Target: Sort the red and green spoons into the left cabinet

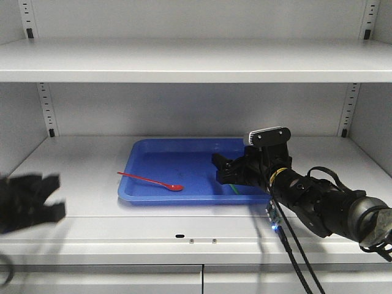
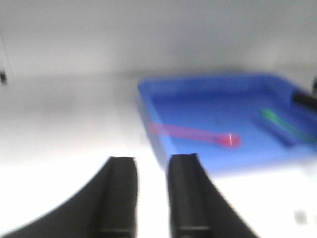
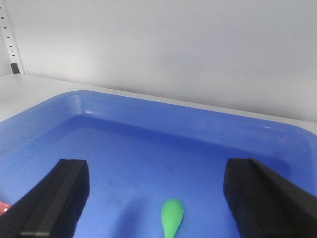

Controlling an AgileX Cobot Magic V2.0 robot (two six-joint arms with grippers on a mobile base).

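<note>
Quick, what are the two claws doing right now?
Left gripper: slightly open, empty.
Right gripper: wide open over the green spoon, not gripping it.

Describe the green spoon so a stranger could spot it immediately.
Look at the grey cabinet's middle shelf, where a shallow blue tray sits. The green spoon lies in the tray's right part, below the open fingers of the right gripper. The only other spoon there is red and lies on the tray's left side.

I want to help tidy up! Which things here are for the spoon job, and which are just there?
For the job:
red spoon, lying in the blue tray
green spoon, in the tray too
grey cabinet shelf
right hand, open over the green spoon
left hand, holding nothing

Just there:
upper shelf
slotted uprights
</note>
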